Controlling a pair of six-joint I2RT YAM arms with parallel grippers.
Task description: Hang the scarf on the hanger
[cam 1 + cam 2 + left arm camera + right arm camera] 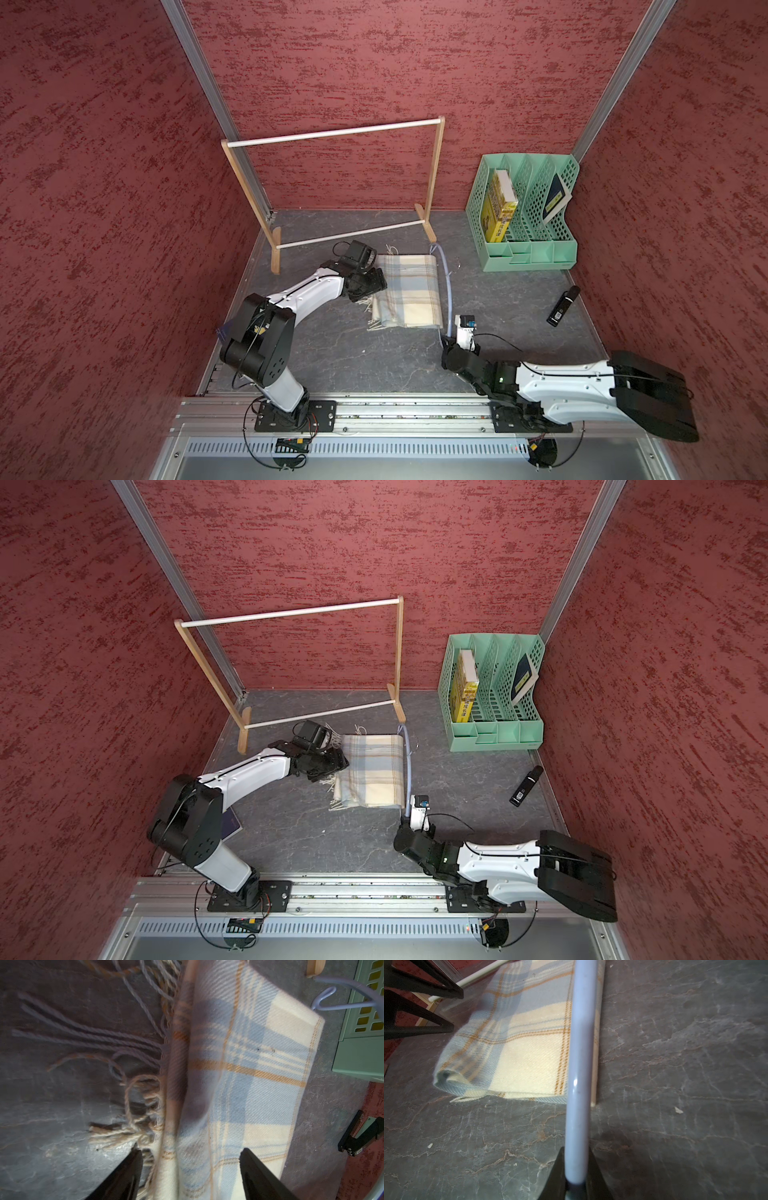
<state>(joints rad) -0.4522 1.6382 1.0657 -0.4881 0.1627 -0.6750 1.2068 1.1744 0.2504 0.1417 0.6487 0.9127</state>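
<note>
1. Scarf (239,1076): woven twill cloth, matt and soft, with a fringe of twisted yarn.
2. Hanger (581,1064): smooth, glossy coating, on which a highlight is seen.
3. Rack (436,166): bare, matt wood uprights and smooth white rods.
4. Table top (675,1064): veined, stone-like surface with a faint sheen.
5. File organiser (532,255): smooth, perforated plastic.
6. Walls (83,208): rough, matt textured finish.
7. Base rails (374,409): brushed metal.

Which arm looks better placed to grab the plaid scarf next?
Probably the left. The left tool is open right over the scarf's fringed edge; the right tool is shut on the hanger's end beside the scarf, so it is busy.
</note>
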